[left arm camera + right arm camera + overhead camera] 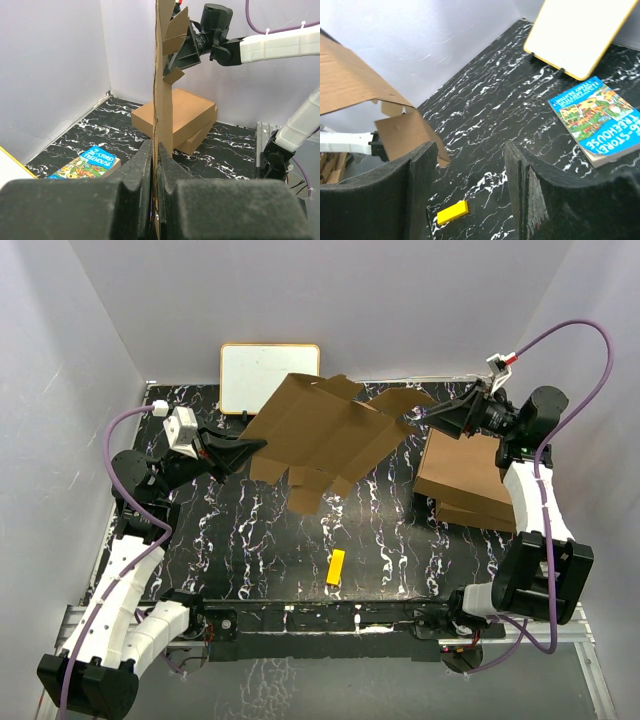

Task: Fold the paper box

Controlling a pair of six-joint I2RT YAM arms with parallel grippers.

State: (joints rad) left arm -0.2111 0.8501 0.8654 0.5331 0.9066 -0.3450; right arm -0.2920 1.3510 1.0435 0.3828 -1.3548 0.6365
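Note:
The paper box, a flat brown die-cut sheet with flaps, hangs tilted above the table's back middle. My left gripper is shut on its left edge. In the left wrist view the paper box shows edge-on, pinched in my left gripper. My right gripper is open at the sheet's right flap. In the right wrist view the paper box is at upper left, one flap is beside the left finger, and nothing lies inside my right gripper.
Two finished brown boxes are stacked at the right, also in the left wrist view. A white board leans at the back. A yellow block lies front of centre. A picture book lies under the sheet.

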